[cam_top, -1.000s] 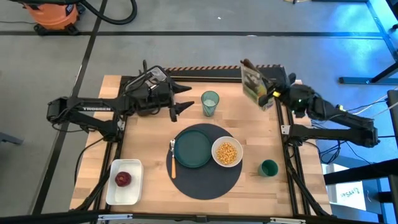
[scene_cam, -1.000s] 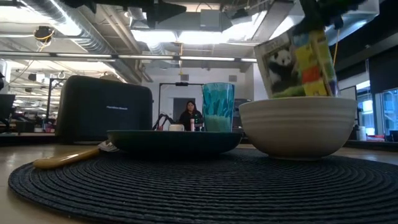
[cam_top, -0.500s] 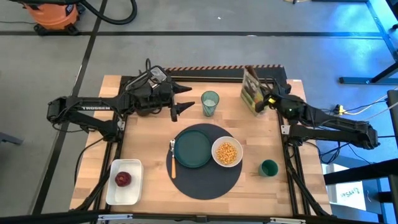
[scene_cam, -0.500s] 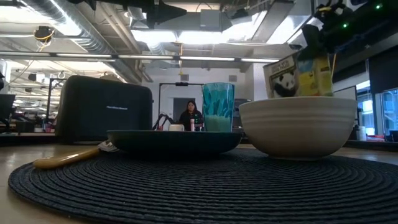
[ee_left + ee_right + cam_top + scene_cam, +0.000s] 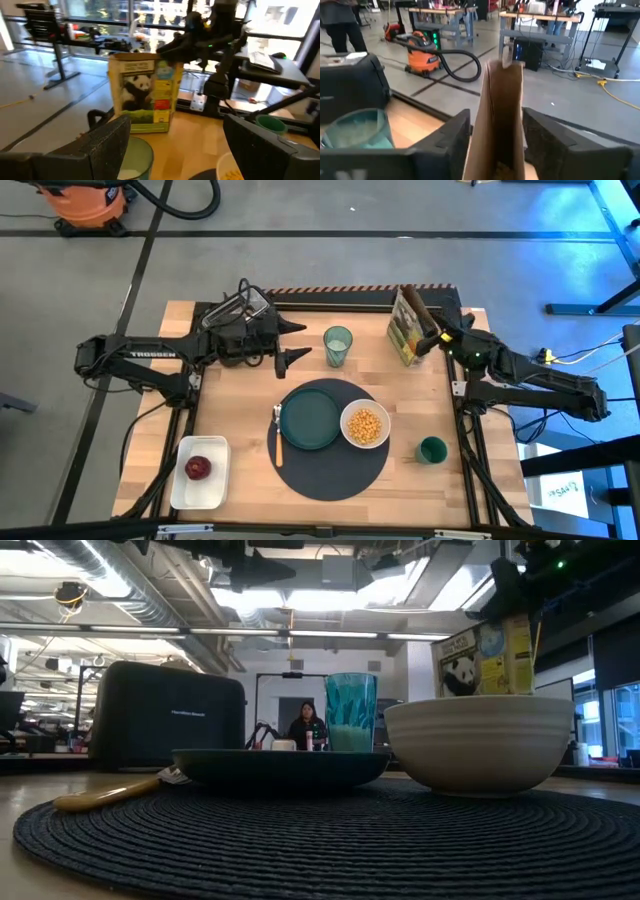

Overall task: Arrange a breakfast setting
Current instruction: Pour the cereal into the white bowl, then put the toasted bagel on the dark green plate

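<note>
A panda cereal box (image 5: pixel 405 328) stands upright on its base at the table's far right. My right gripper (image 5: pixel 432 338) is open, with one finger on each side of the box's open top (image 5: pixel 502 100) and a narrow gap on both sides. My left gripper (image 5: pixel 293 342) hangs open just left of the translucent green tumbler (image 5: pixel 338 345). On the round dark mat (image 5: pixel 330 475) sit the teal plate (image 5: pixel 310 418), the white bowl (image 5: pixel 347 412) with yellow cereal, and a small utensil (image 5: pixel 278 438). The red apple (image 5: pixel 197 468) lies in the white tray (image 5: pixel 203 492).
A small dark green cup (image 5: pixel 432 450) stands right of the mat. A dark case (image 5: pixel 168 715) stands at the table's far left. There is bare wood between the mat and the tray and along the near edge.
My right gripper has come down with the cereal box. The box was lifted and tilted. It now stands upright, lower, at the table's far right.
</note>
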Available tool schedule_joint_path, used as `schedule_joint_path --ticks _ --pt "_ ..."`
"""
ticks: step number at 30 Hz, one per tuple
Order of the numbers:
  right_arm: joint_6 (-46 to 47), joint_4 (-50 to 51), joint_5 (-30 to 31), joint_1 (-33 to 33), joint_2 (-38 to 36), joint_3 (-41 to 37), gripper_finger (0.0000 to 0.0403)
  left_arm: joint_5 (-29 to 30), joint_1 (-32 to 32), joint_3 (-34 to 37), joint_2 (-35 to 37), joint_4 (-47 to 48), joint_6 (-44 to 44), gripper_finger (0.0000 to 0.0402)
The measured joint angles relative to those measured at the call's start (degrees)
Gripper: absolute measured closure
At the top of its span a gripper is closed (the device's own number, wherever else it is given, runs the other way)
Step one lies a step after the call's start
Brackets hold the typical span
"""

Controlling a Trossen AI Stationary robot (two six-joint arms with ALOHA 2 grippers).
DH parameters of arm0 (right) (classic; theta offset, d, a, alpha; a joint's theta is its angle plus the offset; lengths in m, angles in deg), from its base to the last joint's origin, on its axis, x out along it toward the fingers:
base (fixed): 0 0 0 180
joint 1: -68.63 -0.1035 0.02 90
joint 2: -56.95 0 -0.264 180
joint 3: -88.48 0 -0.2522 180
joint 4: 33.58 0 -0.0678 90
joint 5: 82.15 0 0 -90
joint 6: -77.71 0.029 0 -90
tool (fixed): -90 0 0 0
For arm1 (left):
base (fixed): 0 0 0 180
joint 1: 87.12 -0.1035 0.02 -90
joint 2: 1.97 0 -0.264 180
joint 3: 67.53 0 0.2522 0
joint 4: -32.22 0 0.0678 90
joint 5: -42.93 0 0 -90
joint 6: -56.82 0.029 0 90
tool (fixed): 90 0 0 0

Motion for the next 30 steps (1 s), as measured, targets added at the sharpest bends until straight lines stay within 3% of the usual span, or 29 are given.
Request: schedule_joint_path --ticks 5,11,19,24,27,30 --pt "-1.66 0.09 0.42 0.0 -0.17 1.92 0.0202 4.05 -0.37 0.0 1.18 -0.01 -1.36 0.0089" --pt "-1.71 0.31 0.4 0.0 -0.13 2.35 0.0198 5.35 -2.16 -0.71 3.38 3.34 -1.44 0.0092" --pt "-1.86 -1.52 0.33 -0.11 -0.17 4.13 0.0198 9.09 -7.21 -14.14 4.19 32.4 1.95 0.011" --pt "-5.36 -9.46 -3.43 -0.11 -0.24 8.9 0.0198 14.4 -15.41 -18.95 4.13 50.1 7.23 0.0122" --pt "-8.24 -14.28 -6.99 -0.09 0.71 10.86 0.0198 12.98 -23.58 -19.17 4.06 54.68 8.85 0.0139" --pt "-10.18 -14.5 -9.37 -0.09 2.27 13.05 0.0198 7.67 -30.88 -19.17 3.29 60.25 7.72 0.0166"
